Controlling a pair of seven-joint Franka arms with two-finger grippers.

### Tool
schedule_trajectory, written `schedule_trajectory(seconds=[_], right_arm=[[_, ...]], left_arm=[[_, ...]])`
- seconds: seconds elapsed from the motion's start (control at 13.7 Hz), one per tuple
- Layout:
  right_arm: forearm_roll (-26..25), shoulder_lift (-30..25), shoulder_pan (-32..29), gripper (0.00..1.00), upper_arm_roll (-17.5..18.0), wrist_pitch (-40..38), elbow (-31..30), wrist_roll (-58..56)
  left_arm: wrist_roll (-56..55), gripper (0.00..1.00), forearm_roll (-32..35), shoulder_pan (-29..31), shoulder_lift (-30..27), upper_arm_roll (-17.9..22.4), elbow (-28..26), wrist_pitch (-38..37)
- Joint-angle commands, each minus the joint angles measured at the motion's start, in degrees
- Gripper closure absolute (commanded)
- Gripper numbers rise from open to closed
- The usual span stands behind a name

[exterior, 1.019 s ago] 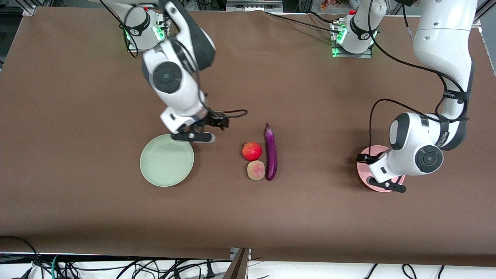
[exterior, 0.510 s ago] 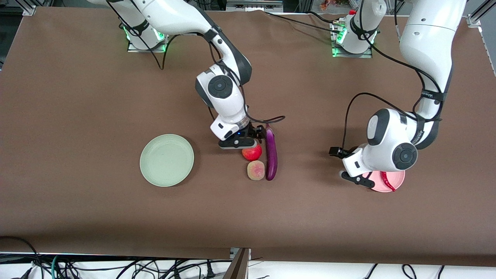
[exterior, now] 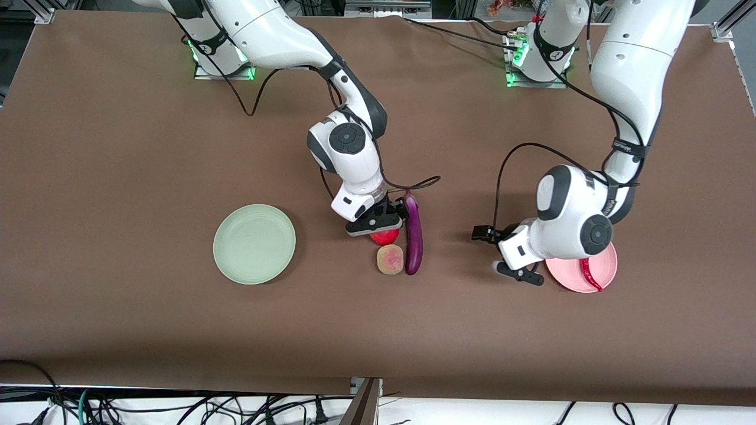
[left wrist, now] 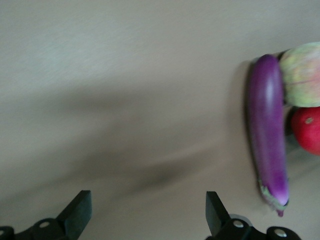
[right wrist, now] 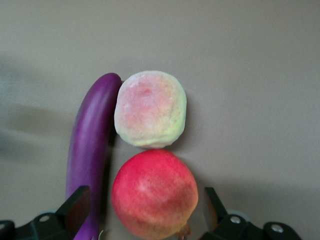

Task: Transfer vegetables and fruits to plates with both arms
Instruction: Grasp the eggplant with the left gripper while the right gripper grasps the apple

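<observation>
Brown cloth-covered worktop [exterior: 118, 177]. On it: pale green round plate [exterior: 254, 244] toward right arm's end, pale pink round plate [exterior: 582, 268] toward left arm's end. Between them, a glossy purple eggplant [exterior: 413, 233], w/ a red round fruit [exterior: 384, 237] and a yellowish-pink fuzzy fruit [exterior: 390, 259] just beside it.

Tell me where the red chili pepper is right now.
In the front view the red chili pepper lies on the pale pink plate toward the left arm's end of the table, partly under the left arm's wrist.
</observation>
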Motion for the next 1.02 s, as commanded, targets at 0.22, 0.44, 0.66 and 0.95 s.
schedule_trajectory(seconds=[0.22,0.44,0.66,0.95], right_arm=[[-0.7,3.2,0.4,0.0,0.0,1.6,1.2,-0.3],[-0.2,3.2,0.3,0.1,0.0,1.5,1.2,-0.4],[0.0,2.9,-0.2,0.49,0.0,1.4,1.2,-0.6],[-0.7,-0.1,-1.7,0.72,-0.2,-5.0,1.2,-2.0]], left_arm=[[-0.4,0.0,-1.1,-0.9,1.1,0.3,1.1,1.1],[-0.5,0.0,-1.2,-0.9,1.1,0.3,1.1,1.2],[-0.5,0.0,-1.1,-0.9,0.9,0.2,1.2,1.2],[-1.3,0.0,-0.6,-2.8,0.8,0.3,1.4,1.2]])
